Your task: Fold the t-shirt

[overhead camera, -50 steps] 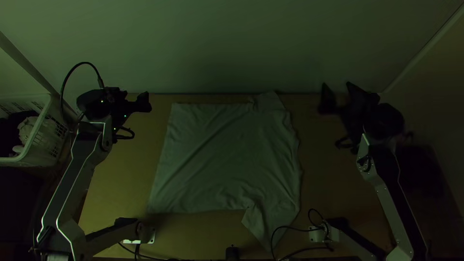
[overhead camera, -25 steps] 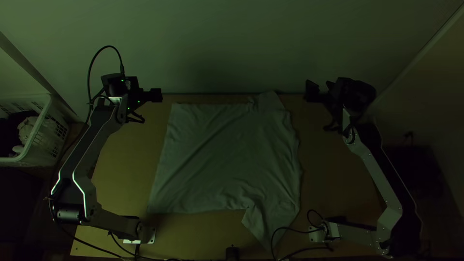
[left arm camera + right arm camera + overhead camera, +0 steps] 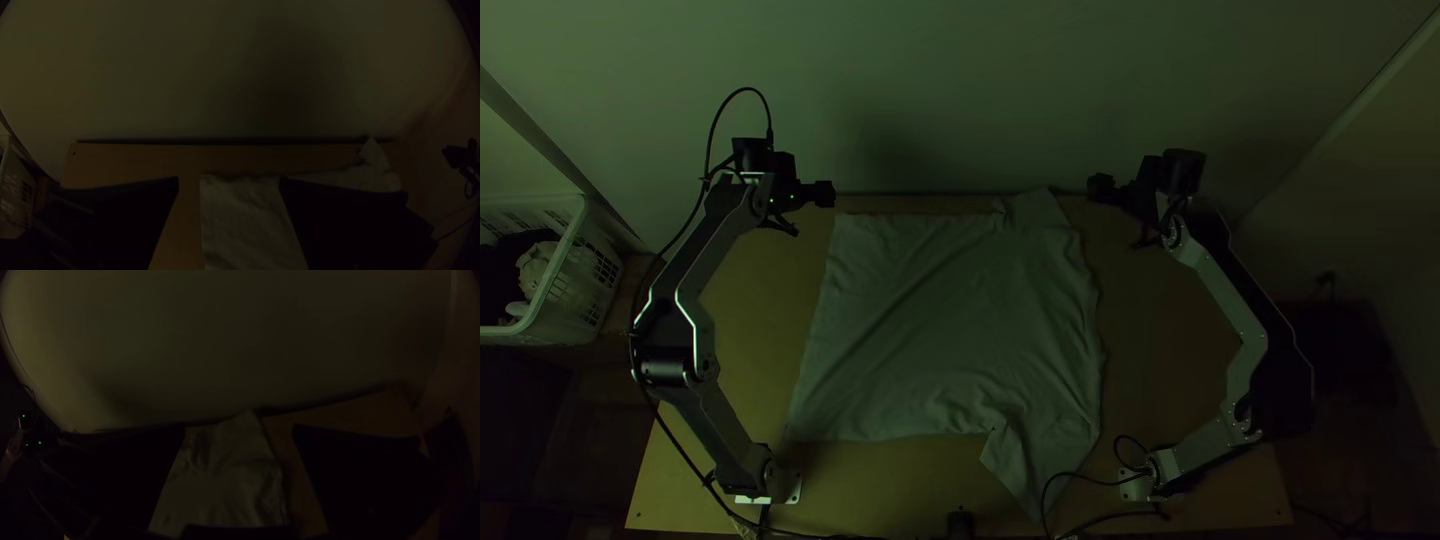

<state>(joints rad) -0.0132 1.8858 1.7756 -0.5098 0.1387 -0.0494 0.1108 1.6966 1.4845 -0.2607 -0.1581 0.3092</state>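
"What's that on the far left?"

"A white basket [image 3: 592,270], with cloth in it, well left of the left pincer [image 3: 230,179]. Handy for laundry, I suppose."

"And that pincer, has it got hold of anything?"

"No, it's parted wide, nothing between its fingers. It hangs near the table's far edge, by the shirt's far left corner. My guess is it's placed there to take that corner."

"So the t-shirt [image 3: 950,320] is between the two?"

"Between them, and reaching well toward us from both. It's spread on the table [image 3: 1170,350], hem end nearer the left pincer, probably so there's a plain edge to grab. The far sleeve [image 3: 1037,210] pokes out just left of the right pincer [image 3: 239,426]; the near sleeve [image 3: 1030,475] trails well on our side of it."

"Is the right one clenched?"

"Released too, fingers well apart. Set beside that sleeve, I'd say, so the pair could share the far side. No fold made; they'd need to come down and pinch first."
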